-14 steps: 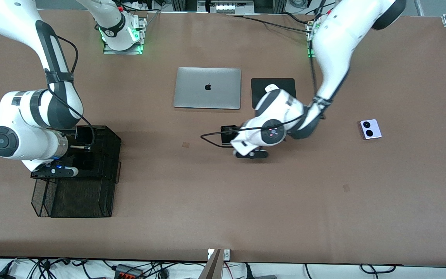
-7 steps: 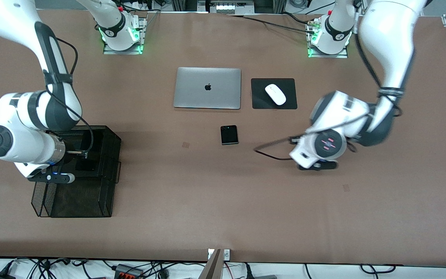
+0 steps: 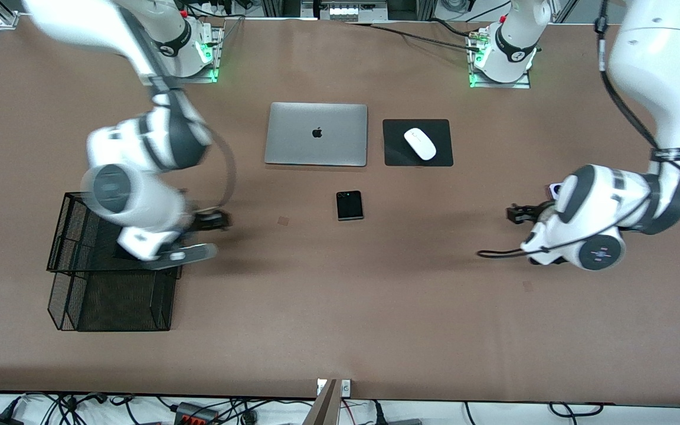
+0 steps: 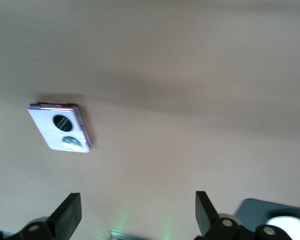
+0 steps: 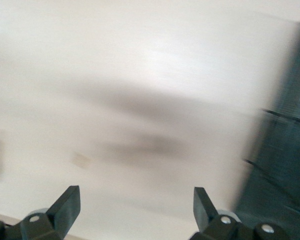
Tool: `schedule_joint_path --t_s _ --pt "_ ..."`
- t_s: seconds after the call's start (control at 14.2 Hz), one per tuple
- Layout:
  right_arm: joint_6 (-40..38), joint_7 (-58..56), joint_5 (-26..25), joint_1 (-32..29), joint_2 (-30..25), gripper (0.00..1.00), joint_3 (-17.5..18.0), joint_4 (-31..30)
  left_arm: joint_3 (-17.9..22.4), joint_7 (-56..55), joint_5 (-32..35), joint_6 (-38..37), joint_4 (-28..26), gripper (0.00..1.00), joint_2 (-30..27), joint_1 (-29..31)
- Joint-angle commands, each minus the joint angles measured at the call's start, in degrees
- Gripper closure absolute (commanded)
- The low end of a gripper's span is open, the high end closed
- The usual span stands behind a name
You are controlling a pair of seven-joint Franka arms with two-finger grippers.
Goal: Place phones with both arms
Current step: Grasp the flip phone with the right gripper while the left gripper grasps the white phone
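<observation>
While both arms are up over the table, the small squarish black phone (image 3: 349, 205) is left lying flat out in the middle, nearer the front camera than the silver laptop (image 3: 316, 134). It's only slightly longer than wide, and that longer side is aimed from the laptop toward the front camera. Bare brown table (image 3: 375, 307) is seen all round it, so plenty of open room there.

The lilac-white phone (image 4: 60, 127) is lying flat toward the left arm's end of the table, lens side up, its two lenses lined up along its longer side; in the front view only a corner (image 3: 553, 189) is seen past the left arm's wrist. The left gripper (image 4: 135, 215) is held over bare table just beside that phone, fingers (image 4: 67, 212) spread wide with nothing between them.

The right gripper (image 5: 135, 212) is hung over the table right by the edge of the black mesh tray (image 3: 74, 236), fingers (image 5: 67, 200) also wide apart and empty. The tray sits at the right arm's end.

A white mouse (image 3: 420, 143) is parked on a black mouse pad (image 3: 396, 150) beside the laptop.
</observation>
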Motion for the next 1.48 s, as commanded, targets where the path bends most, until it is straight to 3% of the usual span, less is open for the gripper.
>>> schedule_joint_path --t_s 0.0,0.28,0.56,0.99,1.41 --pt "6.26 5.78 2.66 5.73 4.03 0.0 -0.11 0.3 -0.97 6.32 1.38 5.97 -7.38 0.0 -1.65 7.21" --pt "16.9 18.88 3.56 14.26 9.13 0.0 -0.28 0.38 -1.4 10.29 5.75 21.6 -22.76 0.0 -8.76 15.3" --pt "23.94 27.58 2.68 20.16 13.79 0.0 -1.6 0.56 -1.49 13.8 7.44 36.73 -30.77 0.0 -8.69 22.16" --pt "24.56 35.07 -3.38 24.39 18.63 0.0 -2.66 4.43 -2.99 13.02 6.39 37.37 -30.61 0.0 -8.6 23.32" --pt "24.92 36.65 -3.38 25.26 19.69 0.0 -2.66 5.39 -2.9 12.93 3.14 37.55 -30.7 0.0 -5.8 24.54"
